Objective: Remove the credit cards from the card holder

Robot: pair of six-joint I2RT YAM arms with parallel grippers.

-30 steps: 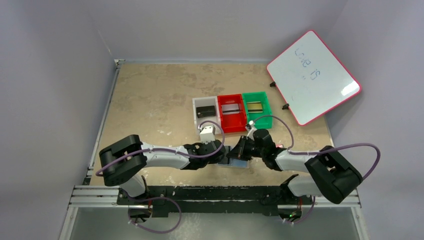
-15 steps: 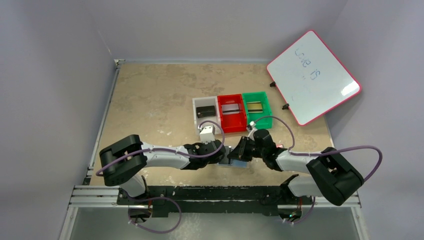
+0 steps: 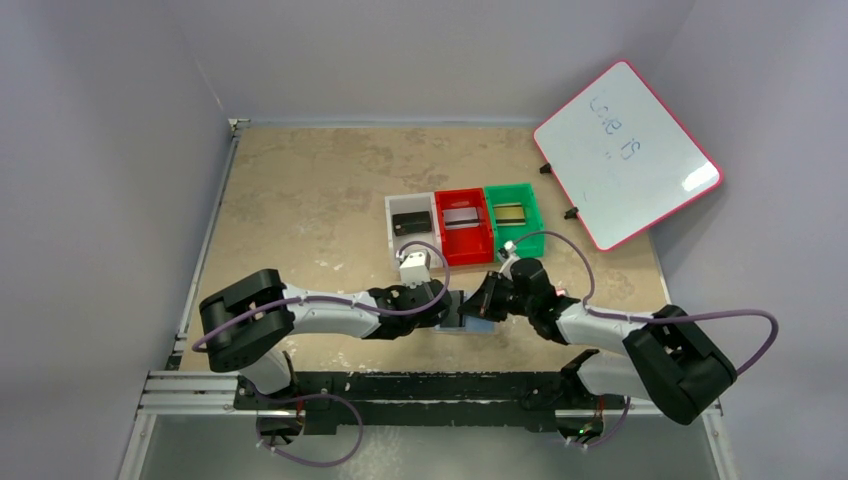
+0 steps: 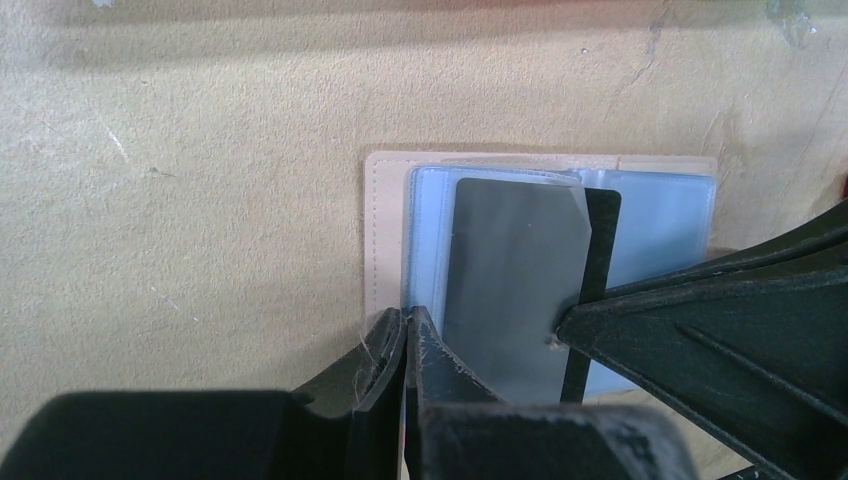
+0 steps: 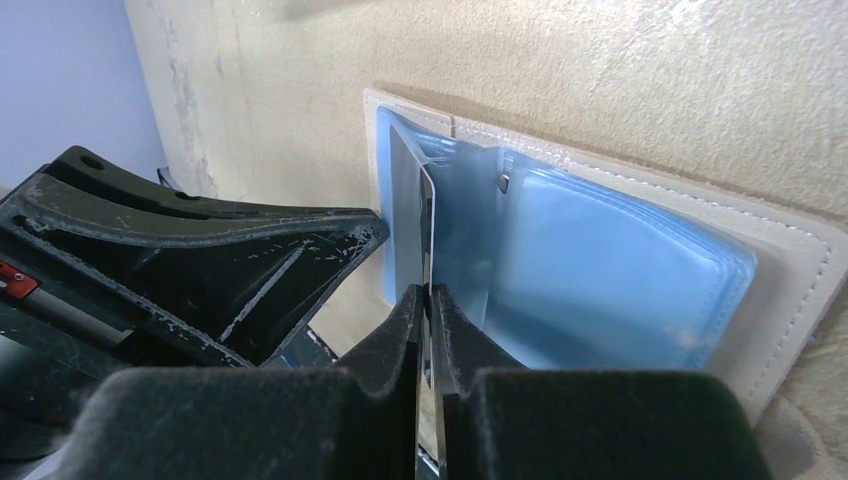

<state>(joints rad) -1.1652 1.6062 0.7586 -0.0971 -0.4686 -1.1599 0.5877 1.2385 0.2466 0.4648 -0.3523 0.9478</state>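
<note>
While the unfolded tan-beige, blue-lined bifold card holder point(image 4: 385, 230) lies flat on the speckled beige desk point(image 4: 200, 200), a thin black credit card point(image 4: 510, 280) tilts up from its lining, clamped edgewise between the right fingers point(image 5: 405, 330). The left fingers point(image 4: 385, 350) pinch the holder's near edge.

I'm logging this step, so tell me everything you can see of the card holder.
The card holder lies open and flat on the table. Its outside looks like tan-beige stitched leather; inside are clear bluish plastic pockets. A black card is partly lifted from one pocket. The shut left end effector bears on its near edge; the right end effector pinches the black card.
</note>
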